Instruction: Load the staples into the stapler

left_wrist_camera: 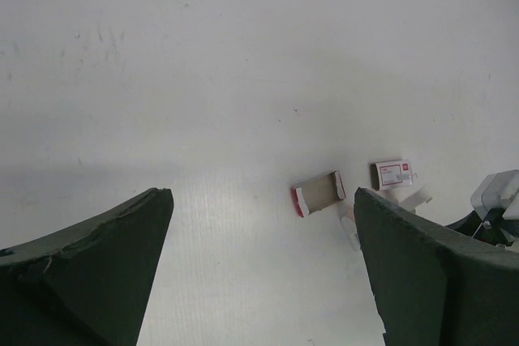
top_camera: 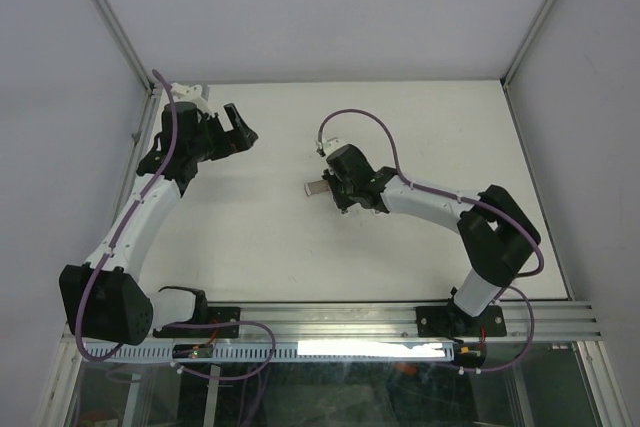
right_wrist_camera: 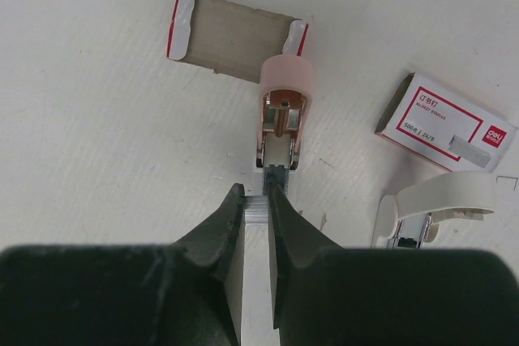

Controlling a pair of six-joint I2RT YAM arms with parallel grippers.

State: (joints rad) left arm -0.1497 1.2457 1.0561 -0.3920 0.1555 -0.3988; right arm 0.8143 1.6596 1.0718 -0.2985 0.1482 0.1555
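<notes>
Your right hand (right_wrist_camera: 258,200) pinches the staple strip (right_wrist_camera: 257,269), thin and silvery, held lengthwise. Its far end meets the near end of the open metal channel in the stapler (right_wrist_camera: 285,91). You'll find the stapler tiny and pink, lying on the surface (right_wrist_camera: 97,160) with the channel facing up and its rounded pink nose right at the edge of the inner tray (right_wrist_camera: 233,36). That tray is greyish card with red-and-white end flaps, lying flat. The sleeve (right_wrist_camera: 438,119), white with red edging and print, lies apart from both, off to the right in the right wrist view.
</notes>
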